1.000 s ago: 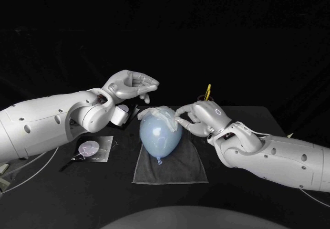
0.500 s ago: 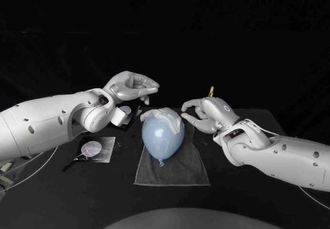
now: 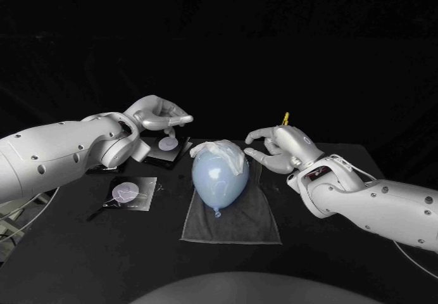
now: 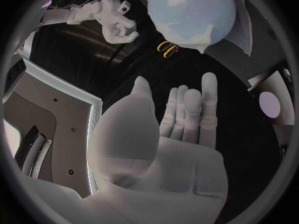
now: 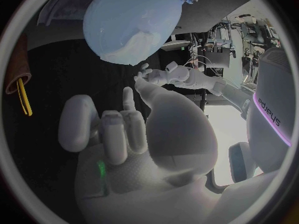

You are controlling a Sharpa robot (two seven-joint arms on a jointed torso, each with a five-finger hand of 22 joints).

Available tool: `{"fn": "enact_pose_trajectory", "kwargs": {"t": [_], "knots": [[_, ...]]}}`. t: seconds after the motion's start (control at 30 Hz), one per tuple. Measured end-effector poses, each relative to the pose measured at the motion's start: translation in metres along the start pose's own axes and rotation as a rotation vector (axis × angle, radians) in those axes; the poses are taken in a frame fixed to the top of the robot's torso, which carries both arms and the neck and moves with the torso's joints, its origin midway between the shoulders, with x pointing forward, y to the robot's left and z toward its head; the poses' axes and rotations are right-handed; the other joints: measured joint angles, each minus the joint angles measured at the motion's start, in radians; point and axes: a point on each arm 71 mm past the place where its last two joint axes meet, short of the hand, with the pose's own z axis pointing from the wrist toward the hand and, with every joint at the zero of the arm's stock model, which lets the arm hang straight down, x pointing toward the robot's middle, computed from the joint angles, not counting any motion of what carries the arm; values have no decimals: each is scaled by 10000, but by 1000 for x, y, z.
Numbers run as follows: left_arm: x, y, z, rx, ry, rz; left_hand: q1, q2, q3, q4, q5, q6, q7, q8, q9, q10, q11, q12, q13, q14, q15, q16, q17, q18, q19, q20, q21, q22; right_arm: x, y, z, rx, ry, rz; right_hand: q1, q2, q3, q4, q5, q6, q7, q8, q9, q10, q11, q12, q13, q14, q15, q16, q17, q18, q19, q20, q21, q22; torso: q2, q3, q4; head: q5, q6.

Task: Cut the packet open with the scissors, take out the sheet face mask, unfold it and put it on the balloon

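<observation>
Lying on cloth (image 3: 233, 225), likely against rolling, balloon (image 3: 219, 180) wore mask (image 3: 219, 152) bunched over wide end. Left hand (image 3: 157, 115), right hand (image 3: 276, 147) hovered either side, fingers loosely apart, empty; probably room to smooth mask.

Black table (image 3: 109, 253): a grey towel (image 3: 233, 221) lies flat at centre. Left of it, well apart, lies a flat dark packet (image 3: 130, 192) bearing a pale round mark. Behind that sits a dark box-like item (image 3: 169, 152).
</observation>
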Motion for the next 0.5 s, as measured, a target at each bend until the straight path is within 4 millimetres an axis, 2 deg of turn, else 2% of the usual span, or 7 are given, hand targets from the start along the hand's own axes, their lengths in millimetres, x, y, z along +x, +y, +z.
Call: {"fn": "enact_pose_trajectory", "kwargs": {"t": [0.07, 0.17, 0.23, 0.37, 0.5], "knots": [[-3, 5, -1, -441, -16, 153, -49, 40, 8, 2, 0, 0, 0, 27, 60, 238, -27, 26, 9, 425, -40, 37, 446, -37, 151, -55, 0, -17, 0, 0, 0, 29, 29, 69, 0, 0, 0, 0, 0, 0, 0, -24, -10, 0, 0, 0, 0, 0, 0, 0, -2, 0, 0, 0, 0, -1, 0, -5, 0, 40, -5], [-5, 13, -4, -1107, 78, 307, -221, 82, 61, 0, 0, 0, 0, 192, 140, 413, -64, 51, 31, 728, -70, 37, 733, 34, 241, -78, 0, -38, 0, -1, 0, 86, 70, 163, 0, 0, -28, 28, 0, 0, 0, -49, -34, 18, 17, -1, 0, 0, 0, -1, -2, 0, 0, 0, 0, -2, 0, -10, 0, 96, -8], [-4, 17, -5, -1550, 204, 373, -458, 223, 61, 0, 0, 57, -57, 377, 239, 629, -95, 117, 79, 949, -114, 37, 965, 97, 333, -131, 0, -59, 0, -1, 0, 117, 94, 222, 0, 1, -28, 28, 0, 19, 19, -49, -42, 35, 34, -2, 0, 0, 0, -3, -2, -1, -1, 0, 0, -3, 1, -10, 0, 125, -9], [0, 27, -7, -2314, 480, 458, -827, 341, 61, 0, 0, 92, -92, 599, 355, 701, -136, 127, 108, 1052, -152, 37, 1083, 102, 418, -147, 0, -87, 0, -1, 0, 167, 130, 320, -1, 1, -28, 28, 0, 36, 35, -49, -51, 35, 35, -3, -1, -1, 1, -7, -1, -3, -1, 1, 0, -8, 1, -7, -6, 173, -18], [5, 34, -8, -2882, 748, 506, -906, 262, 61, 0, 0, 93, -92, 666, 390, 734, -168, 127, 109, 1053, -152, 31, 989, 101, 418, -147, 0, -105, 1, -1, 0, 197, 163, 406, -1, 1, -56, 56, 1, 36, 35, -97, -83, 35, 34, -21, -4, -1, 1, -9, 0, -5, 4, 37, 0, -8, 3, -6, -12, 203, -23]]}}
